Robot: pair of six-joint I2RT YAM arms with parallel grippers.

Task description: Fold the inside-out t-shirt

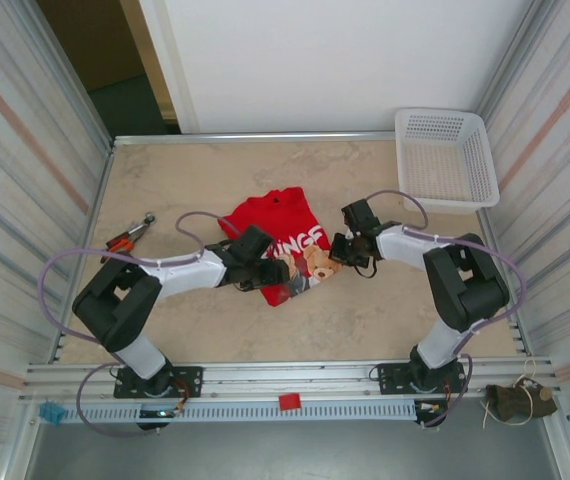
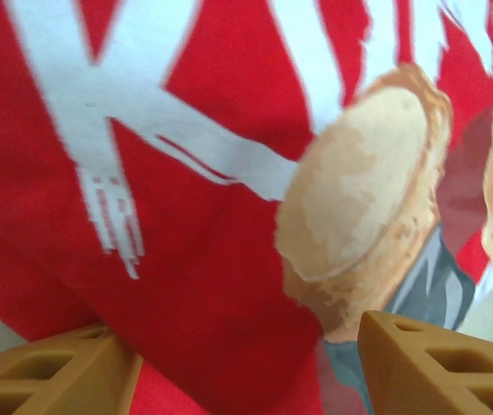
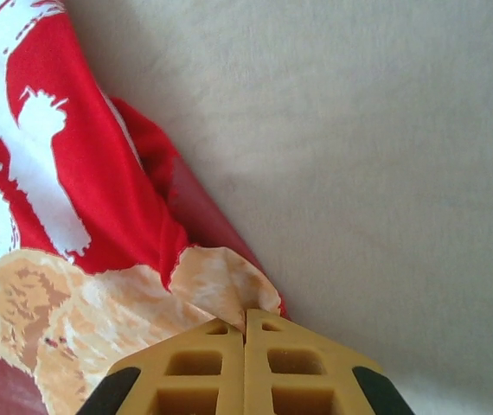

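The t-shirt [image 1: 275,225] lies bunched mid-table, bright red with white lettering and a pale orange bear graphic facing up. My left gripper [image 1: 275,272] hovers low over its near left part, open. In the left wrist view its tan fingers [image 2: 48,372] stand wide apart with red cloth [image 2: 203,259] bulging between them. At the shirt's right edge is my right gripper [image 1: 337,250]. In the right wrist view, that gripper [image 3: 245,316] is shut, pinching a fold of the orange-printed cloth [image 3: 220,285].
A white basket [image 1: 440,116] stands at the back right corner. An orange-handled tool [image 1: 130,235] lies near the left wall. Bare beige table [image 3: 359,173] stretches right of the shirt, and a metal rail [image 1: 285,375] runs along the near edge.
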